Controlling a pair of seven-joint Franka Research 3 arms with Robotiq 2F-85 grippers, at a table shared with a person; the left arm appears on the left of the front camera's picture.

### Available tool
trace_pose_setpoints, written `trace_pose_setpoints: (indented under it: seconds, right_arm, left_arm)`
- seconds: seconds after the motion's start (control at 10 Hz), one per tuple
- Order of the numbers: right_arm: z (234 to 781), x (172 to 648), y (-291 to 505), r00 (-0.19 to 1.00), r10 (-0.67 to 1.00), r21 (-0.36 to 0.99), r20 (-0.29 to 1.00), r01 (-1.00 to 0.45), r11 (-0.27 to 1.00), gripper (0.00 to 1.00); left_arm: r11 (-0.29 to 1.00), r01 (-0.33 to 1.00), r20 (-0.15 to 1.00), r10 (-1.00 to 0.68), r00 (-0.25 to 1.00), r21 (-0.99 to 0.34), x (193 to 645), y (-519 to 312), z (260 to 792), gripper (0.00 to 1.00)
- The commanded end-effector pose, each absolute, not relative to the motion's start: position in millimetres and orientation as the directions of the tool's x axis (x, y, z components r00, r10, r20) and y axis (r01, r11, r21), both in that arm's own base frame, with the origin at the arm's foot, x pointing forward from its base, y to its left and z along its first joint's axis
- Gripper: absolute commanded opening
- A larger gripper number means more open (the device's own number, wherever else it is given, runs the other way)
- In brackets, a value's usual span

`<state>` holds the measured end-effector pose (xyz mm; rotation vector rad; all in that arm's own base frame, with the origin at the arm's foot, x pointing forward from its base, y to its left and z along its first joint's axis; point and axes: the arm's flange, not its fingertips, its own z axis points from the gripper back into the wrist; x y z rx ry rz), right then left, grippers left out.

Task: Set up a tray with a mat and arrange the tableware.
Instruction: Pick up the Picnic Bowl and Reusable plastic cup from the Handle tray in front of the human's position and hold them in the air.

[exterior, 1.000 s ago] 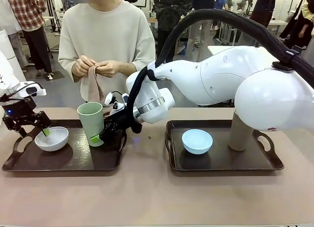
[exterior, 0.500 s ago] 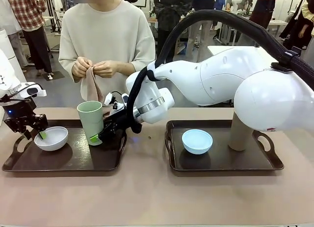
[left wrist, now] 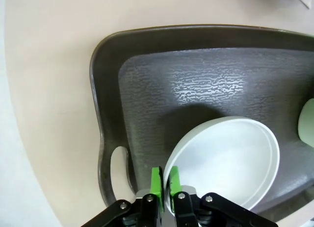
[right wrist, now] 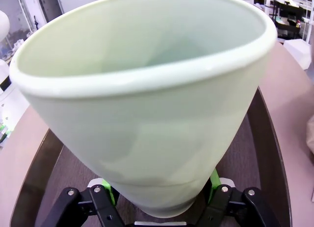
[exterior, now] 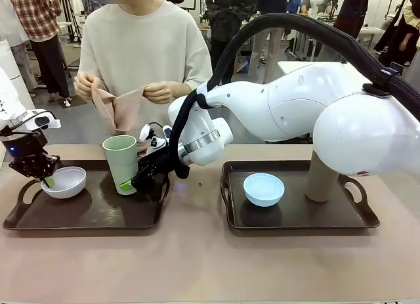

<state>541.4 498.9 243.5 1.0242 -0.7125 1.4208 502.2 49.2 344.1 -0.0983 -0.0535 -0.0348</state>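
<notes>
On the left dark tray (exterior: pixel 92 215) my left gripper (exterior: pixel 44 180) is shut on the near-left rim of the white bowl (exterior: pixel 65 180). The left wrist view shows its green pads (left wrist: pixel 156 180) pinching that bowl's (left wrist: pixel 230 161) rim over the tray (left wrist: pixel 147 85). Reaching across the middle, my right gripper (exterior: pixel 131 182) is shut on the base of the pale green cup (exterior: pixel 121 161), upright on the same tray. That cup (right wrist: pixel 147 99) looms above my right gripper (right wrist: pixel 159 190). The right tray (exterior: pixel 295 218) holds a light blue bowl (exterior: pixel 264 189) and a tan cup (exterior: pixel 321 178). A person spreads a pinkish mat (exterior: pixel 118 110) in both hands.
The person stands at the table's far side, behind the left tray. My right arm's big white links (exterior: pixel 295 107) hang over the middle and right of the table. Bare tabletop (exterior: pixel 197 264) lies in front of both trays.
My left gripper closed on the white bowl's rim and shifted it slightly left. The person pulled both hands apart, unfolding the mat. The right arm and the cup stayed put.
</notes>
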Motion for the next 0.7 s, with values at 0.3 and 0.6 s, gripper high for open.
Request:
trace_pose_setpoints:
  seconds: [0.3, 0.6]
  right_arm:
    - [301.0, 534.2, 482.9, 0.098, 0.453, 0.145, 0.886, -0.987, -0.071, 0.0]
    - [395.6, 514.5, 466.6, 0.034, 0.471, 0.059, 0.882, -0.997, -0.038, 0.0]
  left_arm:
    - [0.989, 0.065, 0.096, -0.052, 0.994, -0.136, 477.6, 33.8, 394.8, 0.0]
    - [0.982, 0.116, 0.109, -0.1, 0.989, -0.15, 452.7, 16.0, 468.8, 0.0]
